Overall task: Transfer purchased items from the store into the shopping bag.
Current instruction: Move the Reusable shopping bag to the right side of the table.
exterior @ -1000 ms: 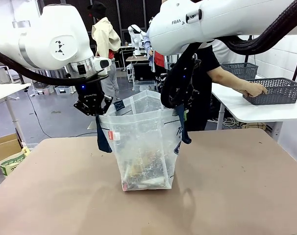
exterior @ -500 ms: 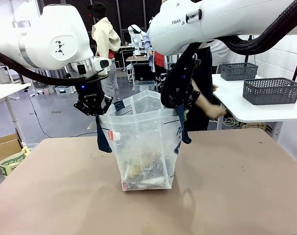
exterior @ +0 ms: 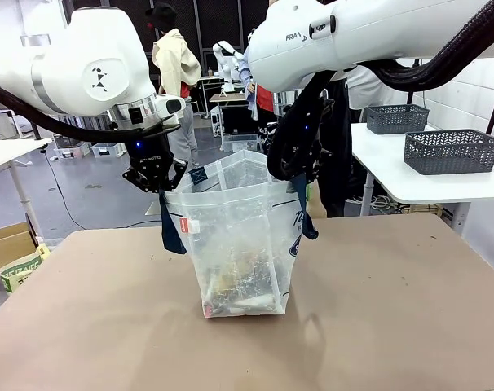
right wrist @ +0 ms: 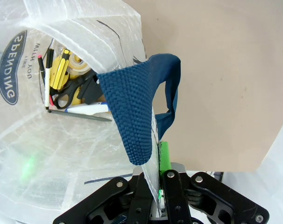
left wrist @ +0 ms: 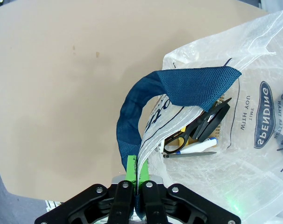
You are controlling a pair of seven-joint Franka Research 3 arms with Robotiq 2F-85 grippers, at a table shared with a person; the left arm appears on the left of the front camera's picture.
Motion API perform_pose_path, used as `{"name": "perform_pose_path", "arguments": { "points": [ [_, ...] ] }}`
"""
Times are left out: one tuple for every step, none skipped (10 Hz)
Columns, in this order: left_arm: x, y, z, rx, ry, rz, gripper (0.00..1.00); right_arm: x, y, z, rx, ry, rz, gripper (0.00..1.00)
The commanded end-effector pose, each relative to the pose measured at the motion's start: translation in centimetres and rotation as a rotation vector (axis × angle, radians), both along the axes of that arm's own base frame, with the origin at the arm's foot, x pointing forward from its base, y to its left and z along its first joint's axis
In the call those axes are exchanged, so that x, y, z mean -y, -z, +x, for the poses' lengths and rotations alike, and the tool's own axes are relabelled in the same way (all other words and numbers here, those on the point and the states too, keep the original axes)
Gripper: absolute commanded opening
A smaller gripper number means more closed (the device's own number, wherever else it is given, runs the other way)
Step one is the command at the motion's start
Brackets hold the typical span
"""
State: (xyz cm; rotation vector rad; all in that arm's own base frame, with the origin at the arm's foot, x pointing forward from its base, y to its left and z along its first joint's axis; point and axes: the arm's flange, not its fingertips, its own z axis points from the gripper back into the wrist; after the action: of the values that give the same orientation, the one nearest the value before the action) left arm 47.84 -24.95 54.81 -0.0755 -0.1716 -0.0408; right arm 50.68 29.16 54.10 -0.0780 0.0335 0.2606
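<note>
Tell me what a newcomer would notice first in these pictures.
A see-through bag stands open mid-table, its rim pinched on either side by the left gripper and the right gripper, with blue straps hanging. At its bottom lie black-handled scissors and a pen. A grey basket sits on the white side table at far right.

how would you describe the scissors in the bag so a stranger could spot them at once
On the brown table stands a clear bag with blue straps. Look down through its open mouth to the bottom, where the scissors lie beside a white pen. They are the one thing there with black looped handles.
</note>
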Motion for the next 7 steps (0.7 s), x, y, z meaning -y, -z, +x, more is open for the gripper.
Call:
{"name": "perform_pose_path", "arguments": {
  "points": [
    [-0.25, -0.04, 0.02, 0.015, 0.009, -0.002, 0.00, 0.11, -0.14, 0.07, 0.003, 0.003, 0.008, 0.00],
    [-0.25, -0.04, 0.02, 0.015, 0.009, -0.002, 0.00, 0.11, -0.14, 0.07, 0.003, 0.003, 0.008, 0.00],
    [-0.25, -0.04, 0.02, 0.015, 0.009, -0.002, 0.00, 0.11, -0.14, 0.07, 0.003, 0.003, 0.008, 0.00],
    [-0.25, -0.04, 0.02, 0.015, 0.009, -0.002, 0.00, 0.11, -0.14, 0.07, 0.003, 0.003, 0.008, 0.00],
    [-0.25, -0.04, 0.02, 0.015, 0.009, -0.002, 0.00, 0.11, -0.14, 0.07, 0.003, 0.003, 0.008, 0.00],
    [-0.25, -0.04, 0.02, 0.015, 0.009, -0.002, 0.00, 0.11, -0.14, 0.07, 0.003, 0.003, 0.008, 0.00],
    [0.00, 0.00, 0.00, 0.000, 0.000, 0.000, 0.00, 0.00, 0.00, 0.00, 0.000, 0.000, 0.000, 0.00]
  ]
}}
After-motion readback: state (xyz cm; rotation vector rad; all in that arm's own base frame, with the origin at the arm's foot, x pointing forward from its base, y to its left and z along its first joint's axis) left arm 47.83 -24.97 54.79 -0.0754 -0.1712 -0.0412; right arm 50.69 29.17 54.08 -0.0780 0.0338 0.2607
